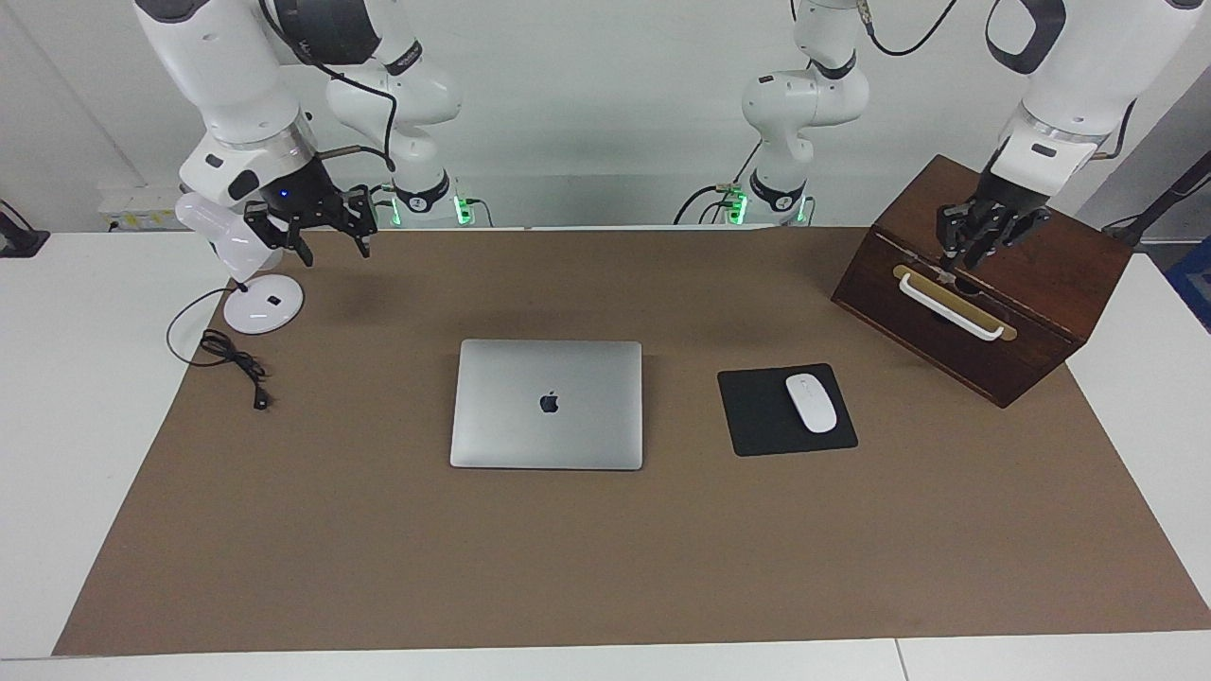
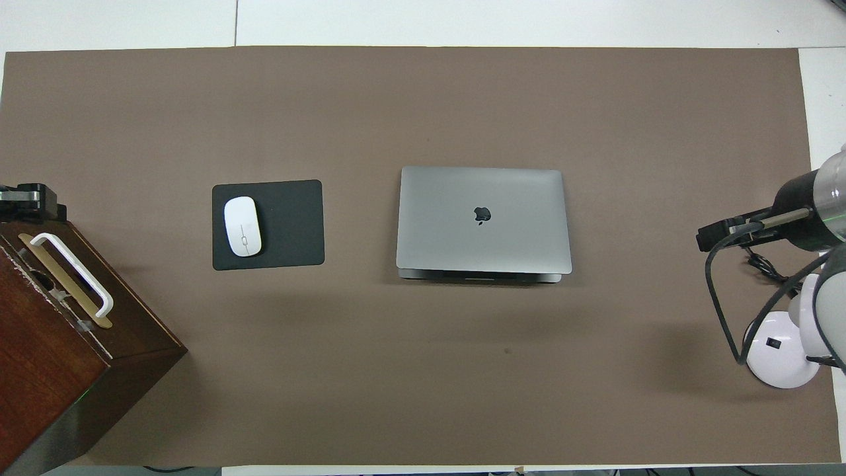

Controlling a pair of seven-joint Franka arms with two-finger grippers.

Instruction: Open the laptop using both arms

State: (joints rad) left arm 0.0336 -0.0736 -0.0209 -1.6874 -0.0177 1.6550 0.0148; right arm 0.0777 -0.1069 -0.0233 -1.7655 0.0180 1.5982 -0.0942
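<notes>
The laptop [image 1: 547,404] lies closed and flat in the middle of the brown mat, its dark logo facing up; from overhead the laptop [image 2: 483,220] shows its thin front edge on the robots' side. My left gripper [image 1: 956,265] hangs partly open over the wooden box, just above its white handle, holding nothing; only its dark tip [image 2: 26,201] shows from overhead. My right gripper [image 1: 333,244] hovers mostly open beside the desk lamp at the right arm's end, also empty, and in the overhead view the right gripper [image 2: 717,235] sits at the mat's edge. Both are well away from the laptop.
A black mouse pad [image 1: 757,416] with a white mouse [image 1: 811,403] lies beside the laptop toward the left arm's end. A dark wooden box [image 1: 1031,274] with a white handle [image 1: 951,307] stands past it. A white lamp base [image 1: 263,305] and black cable [image 1: 232,364] are at the right arm's end.
</notes>
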